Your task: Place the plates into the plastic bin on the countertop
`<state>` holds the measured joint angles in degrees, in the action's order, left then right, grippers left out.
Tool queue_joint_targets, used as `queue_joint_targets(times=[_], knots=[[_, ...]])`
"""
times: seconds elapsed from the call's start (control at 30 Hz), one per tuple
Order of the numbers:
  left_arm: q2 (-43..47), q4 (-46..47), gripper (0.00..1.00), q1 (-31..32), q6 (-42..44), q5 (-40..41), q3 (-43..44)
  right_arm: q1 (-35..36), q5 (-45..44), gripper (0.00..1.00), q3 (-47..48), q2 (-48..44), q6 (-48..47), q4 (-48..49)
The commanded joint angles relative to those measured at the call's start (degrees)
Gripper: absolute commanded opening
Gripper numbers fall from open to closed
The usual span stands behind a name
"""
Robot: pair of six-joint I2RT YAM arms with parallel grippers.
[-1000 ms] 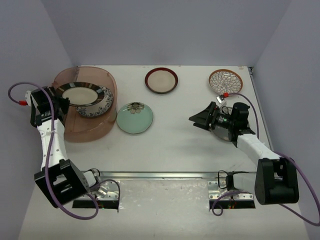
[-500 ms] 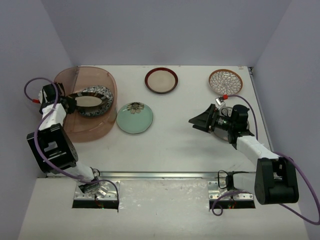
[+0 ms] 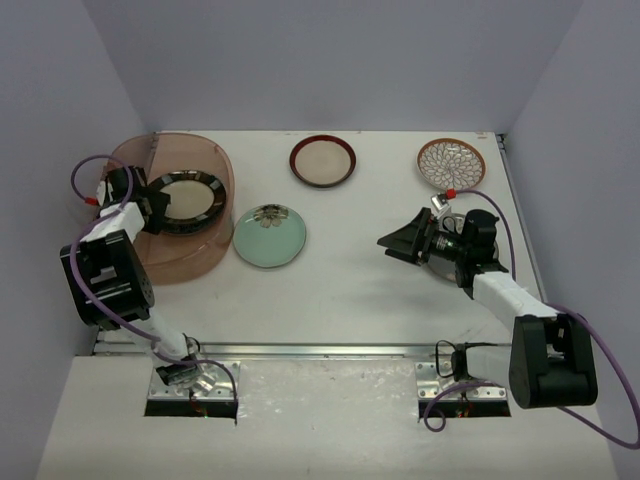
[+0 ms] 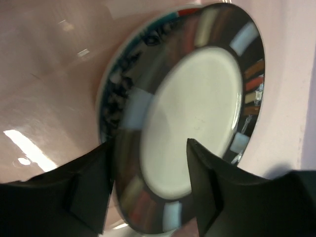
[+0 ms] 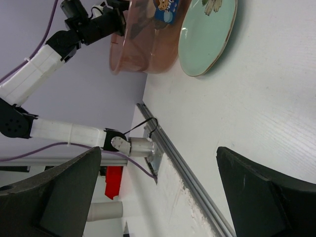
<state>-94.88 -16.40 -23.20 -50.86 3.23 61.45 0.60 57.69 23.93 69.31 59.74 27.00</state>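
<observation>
The black-rimmed plate [image 3: 188,200] lies inside the plastic bin [image 3: 190,268], on top of another patterned plate [image 4: 112,94] of which only an edge shows. Its near rim sits in the gap between the left fingers [image 4: 86,192], which are about half open and clamp nothing; whether they touch the rim I cannot tell. The mint green plate [image 3: 269,236] lies just beside the bin's right wall. Over the counter [image 3: 350,300] the right fingers [image 5: 54,192] hover wide apart and empty, well apart from the bin. The brown-rimmed plate [image 3: 322,161] and the petal-pattern plate [image 3: 451,163] lie near the far edge.
</observation>
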Motion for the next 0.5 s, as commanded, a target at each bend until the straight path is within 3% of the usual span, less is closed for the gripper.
queue_joint_targets(times=[0.0,0.03,0.07,0.3,0.47], knots=[[-0.11,1.1,0.81,1.92,0.32,2.52,3.02,0.1,0.67,0.99,-0.28,0.04,-0.15,3.23],[-0.29,0.37,0.86,2.01,0.41,2.73,3.22,0.1,0.59,0.99,-0.37,-0.04,-0.15,3.31],[-0.38,0.08,0.99,2.18,0.9,2.82,3.4,0.02,0.58,0.99,-0.3,0.03,-0.23,3.24],[-2.17,-13.89,1.0,4.69,3.38,9.14,12.7,0.08,-0.2,0.99,-0.18,0.3,-0.71,2.46],[4.5,-20.31,1.0,4.96,3.44,11.83,12.39,0.01,-4.68,0.99,2.47,-1.21,-5.8,-7.08]])
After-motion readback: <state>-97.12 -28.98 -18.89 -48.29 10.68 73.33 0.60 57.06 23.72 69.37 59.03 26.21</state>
